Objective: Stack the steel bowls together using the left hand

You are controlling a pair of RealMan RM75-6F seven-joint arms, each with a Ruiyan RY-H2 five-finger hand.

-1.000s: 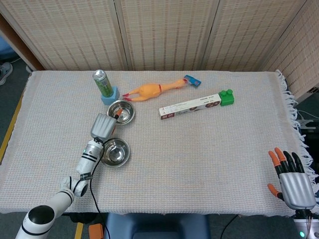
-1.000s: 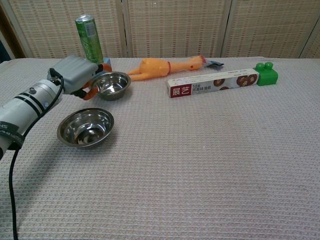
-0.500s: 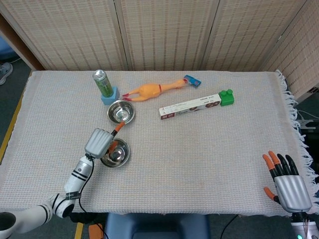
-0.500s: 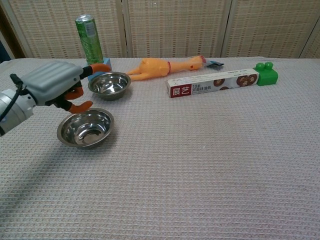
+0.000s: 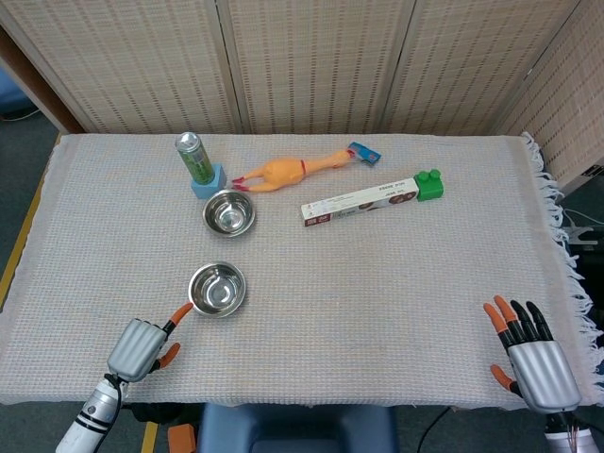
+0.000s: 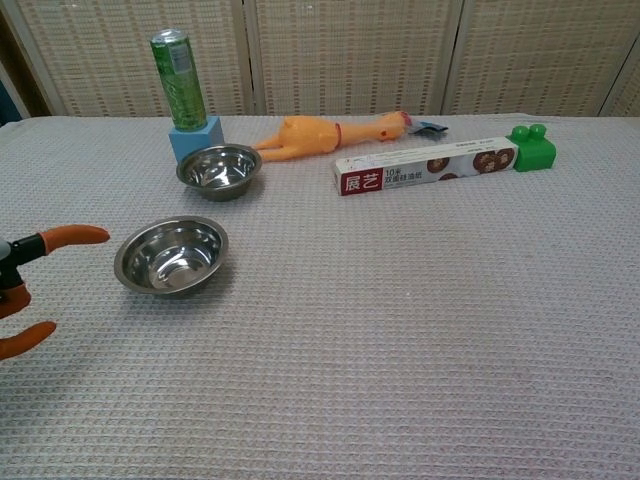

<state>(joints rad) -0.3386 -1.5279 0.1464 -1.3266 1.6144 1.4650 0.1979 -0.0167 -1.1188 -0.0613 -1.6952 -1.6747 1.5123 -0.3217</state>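
Two steel bowls sit apart on the woven cloth. The far bowl (image 5: 229, 212) (image 6: 219, 170) stands next to the blue block. The near bowl (image 5: 217, 289) (image 6: 171, 254) lies closer to the front edge. My left hand (image 5: 142, 346) (image 6: 25, 285) hovers at the front left edge, left of the near bowl, fingers spread and holding nothing. My right hand (image 5: 530, 353) is at the front right corner, fingers apart and empty; the chest view does not show it.
A green can (image 5: 193, 157) stands on a blue block (image 5: 209, 179) at the back left. A rubber chicken (image 5: 283, 172), a long flat box (image 5: 360, 201) and a green brick (image 5: 429, 185) lie along the back.
My left hand has pulled back from the far bowl, past the near bowl, down to the front left edge. My right hand has drifted slightly lower. Both bowls stay where they were.
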